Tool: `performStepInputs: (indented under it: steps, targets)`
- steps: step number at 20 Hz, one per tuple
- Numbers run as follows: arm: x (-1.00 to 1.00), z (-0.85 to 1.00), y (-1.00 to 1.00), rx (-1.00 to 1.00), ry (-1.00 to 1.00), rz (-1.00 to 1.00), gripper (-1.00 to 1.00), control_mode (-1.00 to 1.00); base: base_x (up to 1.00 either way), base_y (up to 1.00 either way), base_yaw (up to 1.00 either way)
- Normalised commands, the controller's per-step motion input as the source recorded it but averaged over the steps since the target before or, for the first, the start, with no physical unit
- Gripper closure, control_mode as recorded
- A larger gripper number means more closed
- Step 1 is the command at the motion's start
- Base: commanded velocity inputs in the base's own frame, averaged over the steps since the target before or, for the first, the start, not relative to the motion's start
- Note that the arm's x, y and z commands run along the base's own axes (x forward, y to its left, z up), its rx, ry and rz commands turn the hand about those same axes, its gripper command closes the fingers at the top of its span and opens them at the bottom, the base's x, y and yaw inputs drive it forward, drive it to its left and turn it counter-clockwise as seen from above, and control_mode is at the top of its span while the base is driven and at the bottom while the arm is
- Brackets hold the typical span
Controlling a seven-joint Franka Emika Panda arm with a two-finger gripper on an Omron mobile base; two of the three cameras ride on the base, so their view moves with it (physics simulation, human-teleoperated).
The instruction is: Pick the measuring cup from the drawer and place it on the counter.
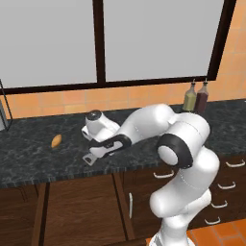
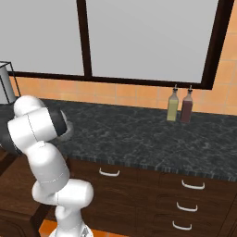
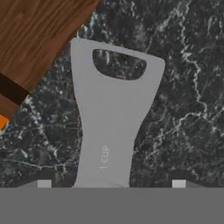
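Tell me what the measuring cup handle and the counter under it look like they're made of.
The measuring cup handle looks like matte grey metal: flat, thin, evenly grey, with a cut-out hole at its end and "1 CUP" marked on it, though grey plastic can't be ruled out. The counter looks like polished black stone, with irregular grey-white veins and speckles.
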Motion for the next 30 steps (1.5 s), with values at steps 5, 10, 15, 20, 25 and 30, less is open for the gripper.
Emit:
performStepInputs:
  steps: [5,10,15,20,25,30]
  targets:
    - [-0.08,0.79,-0.14,0.03,0.00,-0.02,-1.00,-1.00,0.00,0.00,0.00]
    - [-1.00,0.71,-1.00,0.00,-0.25,0.02,-1.00,-1.00,0.00,0.00,0.00]
    - [-1.00,0.30,-1.00,0.15,-0.35,0.00,-1.00,-1.00,0.00,0.00,0.00]
    - [-0.59,0.92,-1.00,0.29,-0.41,0.00,-1.00,-1.00,0.00,0.00,0.00]
    - [-0.33,1.00,-1.00,0.48,-0.31,-0.01,-1.00,-1.00,0.00,0.00,0.00]
    - [0.04,0.17,-0.13,0.08,0.00,0.00,-1.00,-1.00,0.00,0.00,0.00]
